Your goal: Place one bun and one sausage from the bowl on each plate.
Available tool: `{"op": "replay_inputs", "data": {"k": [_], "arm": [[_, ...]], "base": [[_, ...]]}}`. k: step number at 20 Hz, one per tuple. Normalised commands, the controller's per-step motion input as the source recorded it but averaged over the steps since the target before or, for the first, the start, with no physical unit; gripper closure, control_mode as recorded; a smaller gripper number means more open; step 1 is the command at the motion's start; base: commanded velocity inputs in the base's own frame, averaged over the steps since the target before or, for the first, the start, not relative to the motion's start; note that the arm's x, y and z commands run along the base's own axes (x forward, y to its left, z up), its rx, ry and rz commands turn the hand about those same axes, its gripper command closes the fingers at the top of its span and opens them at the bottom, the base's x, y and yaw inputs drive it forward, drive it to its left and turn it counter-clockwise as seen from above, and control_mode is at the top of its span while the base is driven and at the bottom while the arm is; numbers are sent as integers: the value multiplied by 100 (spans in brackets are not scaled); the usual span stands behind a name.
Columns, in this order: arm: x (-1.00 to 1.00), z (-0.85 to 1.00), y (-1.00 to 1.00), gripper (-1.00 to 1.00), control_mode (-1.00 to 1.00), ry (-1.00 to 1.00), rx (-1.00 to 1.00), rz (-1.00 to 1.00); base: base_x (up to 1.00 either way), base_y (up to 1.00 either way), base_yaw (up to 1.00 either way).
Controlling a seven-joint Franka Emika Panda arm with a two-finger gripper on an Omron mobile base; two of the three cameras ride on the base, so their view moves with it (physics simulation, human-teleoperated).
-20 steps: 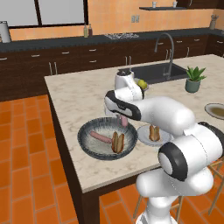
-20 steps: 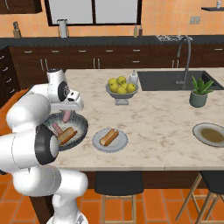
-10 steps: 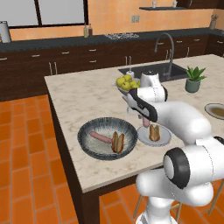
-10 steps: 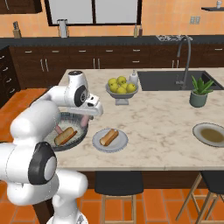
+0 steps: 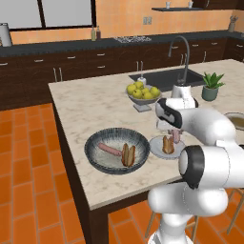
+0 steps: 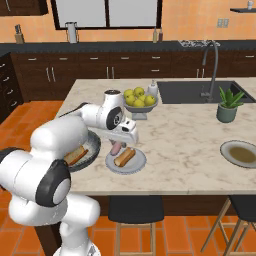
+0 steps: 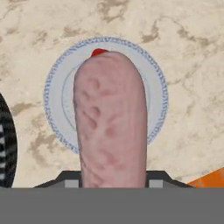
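My gripper [image 5: 175, 131] [image 6: 118, 143] [image 7: 109, 181] is shut on a pink sausage [image 5: 176, 137] [image 6: 116, 149] [image 7: 109, 122], which hangs end-down just above the near plate [image 5: 157, 145] [image 6: 135, 165] [image 7: 52, 96]. A bun [image 5: 167, 144] [image 6: 124, 157] lies on that plate, right beside the sausage. The wide dark bowl [image 5: 95, 159] [image 6: 94, 150] sits to the plate's left and holds one sausage [image 5: 109, 149] and one bun [image 5: 127, 155] [image 6: 75, 156]. My arm covers part of the bowl in the right base view. A second plate [image 5: 236, 116] [image 6: 242, 145] lies far to the right.
A footed bowl of apples [image 5: 142, 93] [image 6: 139, 98] stands behind the near plate. Beyond it are the sink [image 5: 167, 78] [image 6: 200, 91] with its faucet and a potted plant [image 5: 211, 86] [image 6: 228, 104]. The counter's front edge runs close below the bowl and plate.
My arm has swung from above the bowl rightward to above the near plate, carrying the sausage with it. The bowl and plates have stayed put.
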Motion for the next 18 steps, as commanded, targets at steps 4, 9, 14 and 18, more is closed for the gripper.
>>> {"op": "replay_inputs", "data": {"k": [4,9,14,18], "arm": [[0,-30,-61,100,-100,13,5,-4],[0,-27,-42,100,-100,9,6,-5],[13,-43,9,100,-100,12,3,-5],[29,-42,9,100,-100,6,1,-2]], "base": [[0,0,0],[0,0,0],[0,0,0],[0,0,0]]}}
